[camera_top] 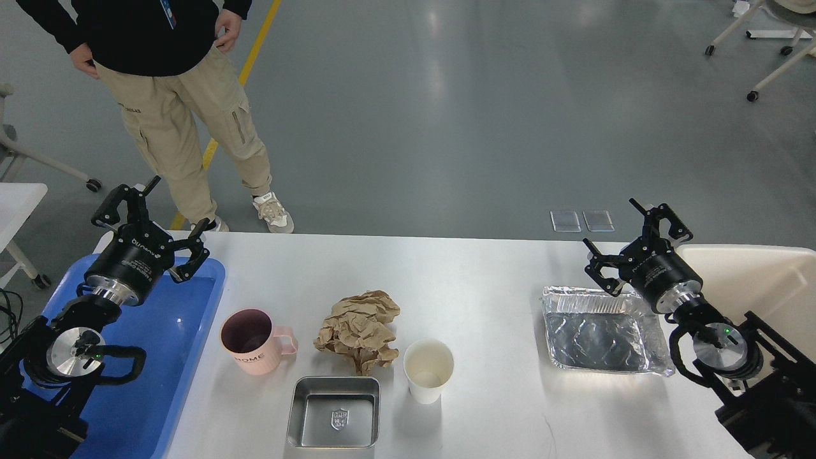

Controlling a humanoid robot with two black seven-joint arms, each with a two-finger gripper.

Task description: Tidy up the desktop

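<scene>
The white desktop (472, 274) spans the view. On it stand a pink mug (252, 341), a crumpled brown paper (360, 328), a white paper cup (428, 370), a small steel tray (335, 412) and a foil tray (599, 331). My left gripper (153, 220) hangs open and empty above the far end of the blue tray (172, 344), left of the mug. Over the foil tray's far right corner, my right gripper (631, 239) is open, holding nothing.
A cream bin (758, 287) sits at the right edge behind my right arm. A person in khaki trousers (191, 127) stands beyond the table's far left corner. Wheeled chair legs (765, 57) show on the floor at far right.
</scene>
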